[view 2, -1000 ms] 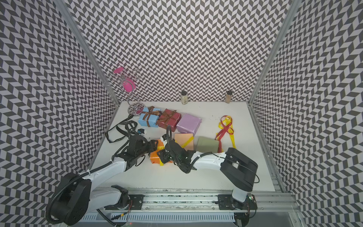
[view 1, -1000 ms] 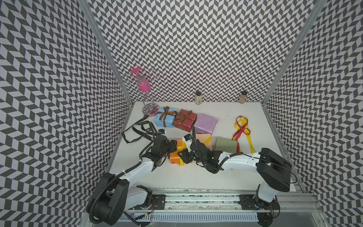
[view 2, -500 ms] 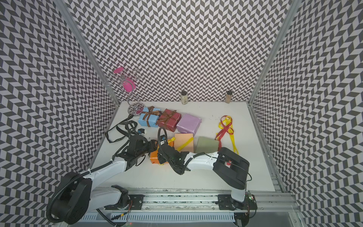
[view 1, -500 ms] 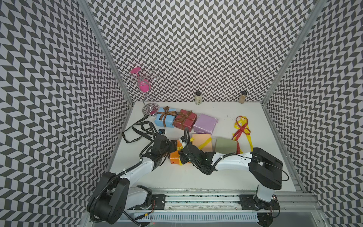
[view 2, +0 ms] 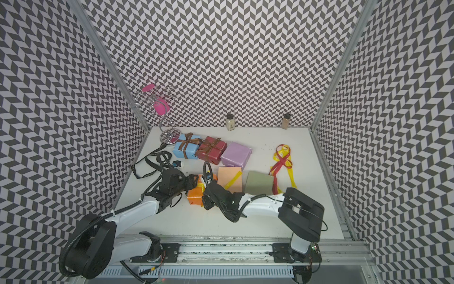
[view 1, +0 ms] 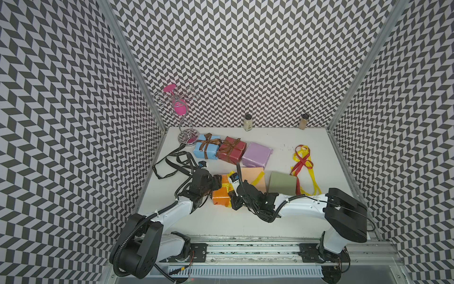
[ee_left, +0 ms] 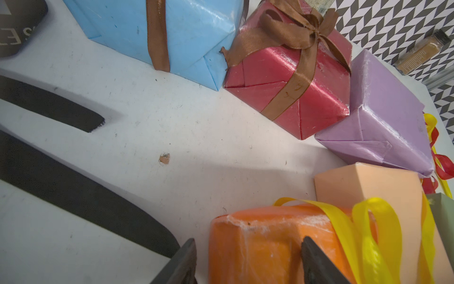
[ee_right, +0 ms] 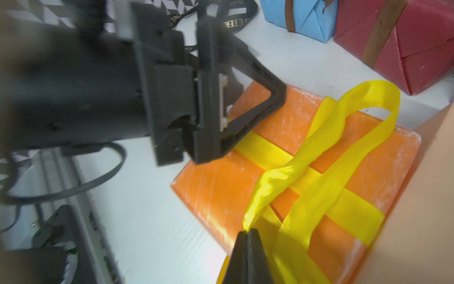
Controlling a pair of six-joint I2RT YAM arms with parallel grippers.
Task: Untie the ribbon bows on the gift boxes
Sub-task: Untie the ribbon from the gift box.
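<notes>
The orange gift box [view 1: 220, 196] lies front centre, and its yellow ribbon bow [ee_right: 319, 157] is still tied. My right gripper [ee_right: 247, 231] is shut on one tail of that bow at the box's near edge. My left gripper [ee_left: 248, 239] is open and straddles the box's far left corner, with one finger [ee_right: 270, 98] over its top. Brown bows sit tied on the light blue box [view 1: 206, 150] and the dark red box [view 1: 232, 150]. The lilac [view 1: 256, 155], peach [view 1: 253, 175] and olive green [view 1: 281, 189] boxes carry no bow.
A loose black lettered ribbon [view 1: 172, 159] lies at the left wall. Loose red and yellow ribbons [view 1: 303, 162] lie at the right. Two spice jars [view 1: 248, 122] [view 1: 303, 121] stand at the back wall. A wire stand [view 1: 179, 110] with pink pieces fills the back left corner.
My right gripper has slid right and toward the front, to the orange box's near edge and closed on the yellow ribbon tail. The left arm has stayed put.
</notes>
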